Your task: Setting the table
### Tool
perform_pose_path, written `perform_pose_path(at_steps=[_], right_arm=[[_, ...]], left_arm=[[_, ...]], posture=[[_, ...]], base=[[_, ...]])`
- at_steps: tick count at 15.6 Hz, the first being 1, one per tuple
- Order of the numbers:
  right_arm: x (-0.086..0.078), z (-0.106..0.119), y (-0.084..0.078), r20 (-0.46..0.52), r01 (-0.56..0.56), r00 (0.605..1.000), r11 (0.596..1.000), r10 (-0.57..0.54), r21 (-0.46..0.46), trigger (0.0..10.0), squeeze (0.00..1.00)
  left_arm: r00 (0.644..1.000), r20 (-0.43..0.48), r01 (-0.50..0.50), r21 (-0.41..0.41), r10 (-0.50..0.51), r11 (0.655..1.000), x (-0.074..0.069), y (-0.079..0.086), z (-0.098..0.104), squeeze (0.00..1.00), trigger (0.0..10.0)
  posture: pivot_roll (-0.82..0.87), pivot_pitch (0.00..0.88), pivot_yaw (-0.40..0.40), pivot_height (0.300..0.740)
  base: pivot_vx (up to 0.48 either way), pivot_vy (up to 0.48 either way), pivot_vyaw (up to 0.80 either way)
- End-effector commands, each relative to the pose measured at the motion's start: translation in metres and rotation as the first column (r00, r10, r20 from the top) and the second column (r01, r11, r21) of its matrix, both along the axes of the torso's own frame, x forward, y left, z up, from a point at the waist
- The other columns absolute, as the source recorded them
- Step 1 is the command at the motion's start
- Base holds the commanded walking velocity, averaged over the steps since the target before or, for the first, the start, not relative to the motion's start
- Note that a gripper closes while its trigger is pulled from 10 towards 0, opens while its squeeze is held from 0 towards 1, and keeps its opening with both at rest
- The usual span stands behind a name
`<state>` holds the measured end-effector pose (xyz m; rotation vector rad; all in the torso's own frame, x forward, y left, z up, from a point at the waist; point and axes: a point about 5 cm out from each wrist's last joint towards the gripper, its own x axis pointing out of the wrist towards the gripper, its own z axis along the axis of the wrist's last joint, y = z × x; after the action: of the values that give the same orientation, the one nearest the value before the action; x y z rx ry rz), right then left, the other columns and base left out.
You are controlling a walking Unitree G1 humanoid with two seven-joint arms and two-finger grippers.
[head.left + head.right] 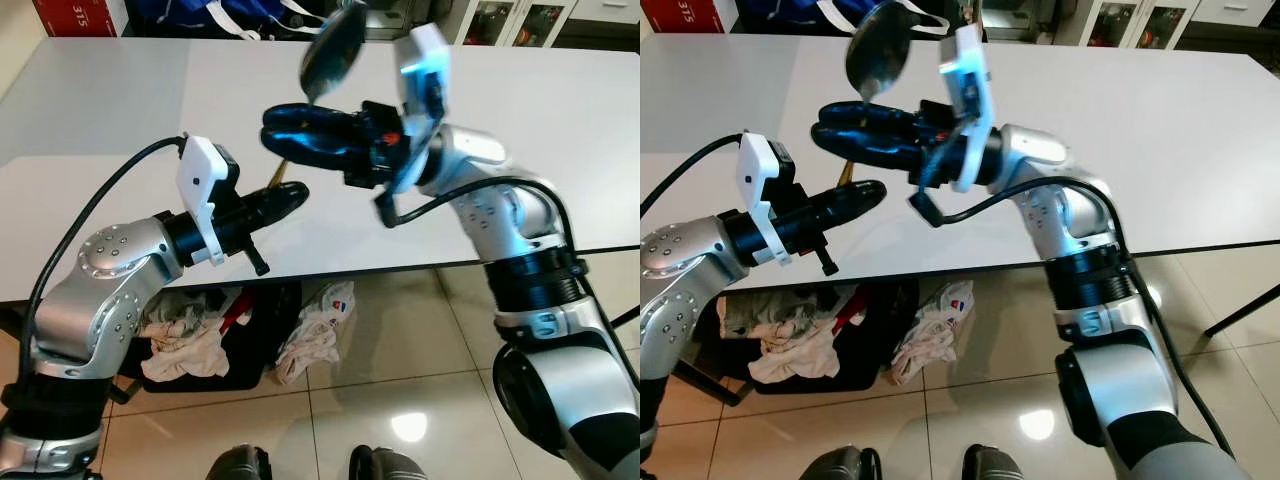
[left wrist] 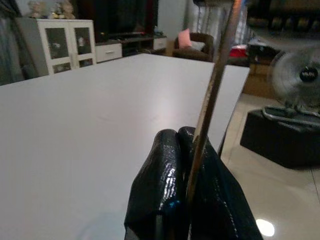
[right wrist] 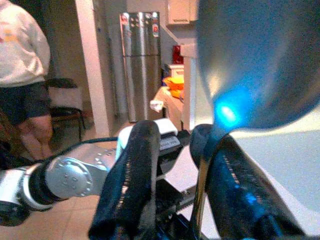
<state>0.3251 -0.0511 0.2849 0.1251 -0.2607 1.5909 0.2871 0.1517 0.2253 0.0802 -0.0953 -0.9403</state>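
A large metal spoon [image 1: 335, 50] stands nearly upright above the near edge of the white table [image 1: 120, 120], bowl uppermost. Its brass-coloured handle [image 1: 278, 172] runs down into my left gripper [image 1: 288, 196], which is shut on it; the left wrist view has the handle [image 2: 215, 85] rising from between the pressed fingers [image 2: 165, 170]. My right gripper [image 1: 275, 135] reaches in from the right, just above the left one and under the spoon's bowl [image 3: 255, 60]. Its fingers stand apart, open, with the handle's neck between them against one finger [image 3: 230, 170].
A dark basket of crumpled clothes [image 1: 210, 340] sits on the tiled floor under the table's near edge. A person [image 3: 22, 60] stands off to my left beside a steel fridge [image 3: 140, 65]. A fan [image 2: 300, 80] stands past the table's end.
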Motion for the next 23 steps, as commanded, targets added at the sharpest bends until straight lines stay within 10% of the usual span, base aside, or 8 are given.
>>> perform_pose_path(at_steps=[1,8,9,10,16,17,18,23], right_arm=[[0.003,-0.007,0.002,-0.013,0.022,1.0,0.999,-0.023,-0.03,10.0,1.0],[0.024,-0.028,0.007,-0.162,0.274,0.95,0.962,-0.268,0.015,10.0,1.0],[0.026,-0.033,0.008,-0.193,0.311,0.933,0.95,-0.303,0.013,10.0,0.91],[0.028,-0.036,0.007,-0.217,0.344,0.917,0.939,-0.334,0.009,10.0,0.08],[0.034,-0.052,-0.003,-0.341,0.508,0.812,0.861,-0.474,0.015,10.0,0.0],[0.034,-0.056,-0.008,-0.364,0.542,0.786,0.84,-0.5,0.015,10.0,0.0],[0.033,-0.058,-0.009,-0.369,0.553,0.777,0.833,-0.51,0.012,10.0,0.0],[0.029,-0.067,-0.017,-0.397,0.604,0.729,0.797,-0.558,-0.01,10.0,0.0]], left_arm=[[0.996,0.048,-0.074,-0.06,0.077,0.995,0.006,0.01,0.014,0.0,0.0],[0.993,-0.009,-0.119,-0.212,0.119,0.97,0.011,0.013,0.011,0.0,0.0],[0.992,-0.039,-0.13,-0.232,0.124,0.964,0.011,0.012,0.006,0.0,0.0],[0.989,-0.068,-0.145,-0.25,0.132,0.957,0.012,0.012,0.001,0.0,0.0],[0.909,-0.37,-0.33,-0.352,0.194,0.876,0.025,0.025,-0.043,0.0,0.0],[0.883,-0.437,-0.348,-0.362,0.173,0.865,0.027,0.025,-0.048,0.0,7.8],[0.861,-0.483,-0.361,-0.359,0.16,0.861,0.029,0.024,-0.05,0.0,9.6],[0.769,-0.632,-0.323,-0.253,0.097,0.912,0.031,0.012,-0.049,0.0,10.0]], posture=[[-0.07,0.098,-0.067,0.74],[-0.07,0.111,-0.068,0.74],[-0.07,0.113,-0.066,0.74],[-0.07,0.116,-0.065,0.74],[-0.08,0.123,-0.06,0.74],[-0.09,0.124,-0.06,0.74],[-0.09,0.124,-0.06,0.74],[-0.1,0.125,-0.051,0.74]], base=[[0.0,0.0,0.0],[0.0,0.0,0.0],[0.0,0.0,0.0],[0.0,0.0,0.0],[0.0,0.0,0.0],[0.0,0.0,0.0],[0.0,0.0,0.0],[0.0,0.0,0.0]])
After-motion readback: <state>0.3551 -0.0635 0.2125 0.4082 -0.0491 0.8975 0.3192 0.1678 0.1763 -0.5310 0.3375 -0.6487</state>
